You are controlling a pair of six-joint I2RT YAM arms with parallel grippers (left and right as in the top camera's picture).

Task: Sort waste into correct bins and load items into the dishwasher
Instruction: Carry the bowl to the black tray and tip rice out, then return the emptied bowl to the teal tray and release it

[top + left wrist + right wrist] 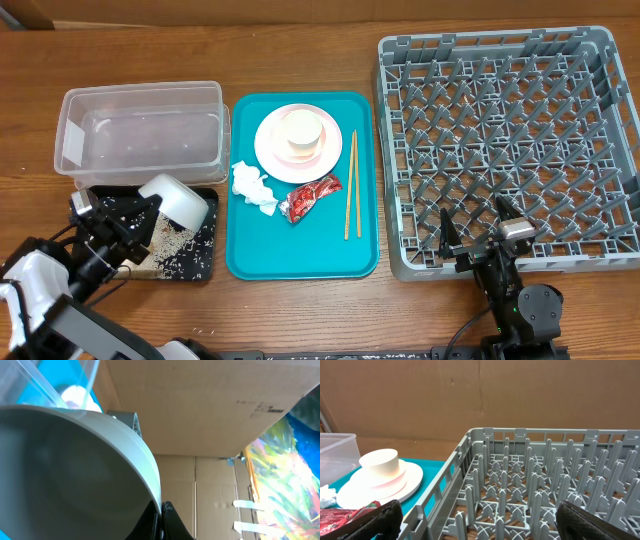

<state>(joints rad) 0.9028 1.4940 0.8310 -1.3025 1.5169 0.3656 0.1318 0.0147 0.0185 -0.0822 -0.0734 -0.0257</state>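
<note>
The left gripper [150, 208] is clenched on the rim of a small white bowl [180, 198], holding it tilted above a flat black tray [195, 255] at the near left of the table. Whitish grains [168, 236] lie scattered on that tray. A clear plastic tub [140, 90] sits just behind it. In the middle, a teal tray [300, 250] carries a pale pink plate [270, 150] with a cream cup [303, 135] on it, a crumpled white tissue [252, 187], a red wrapper [308, 195] and two wooden chopsticks [351, 185]. The grey dish rack [510, 120] stands to the right. The right gripper [478, 235] is spread wide at the rack's near edge, grasping nothing.
</note>
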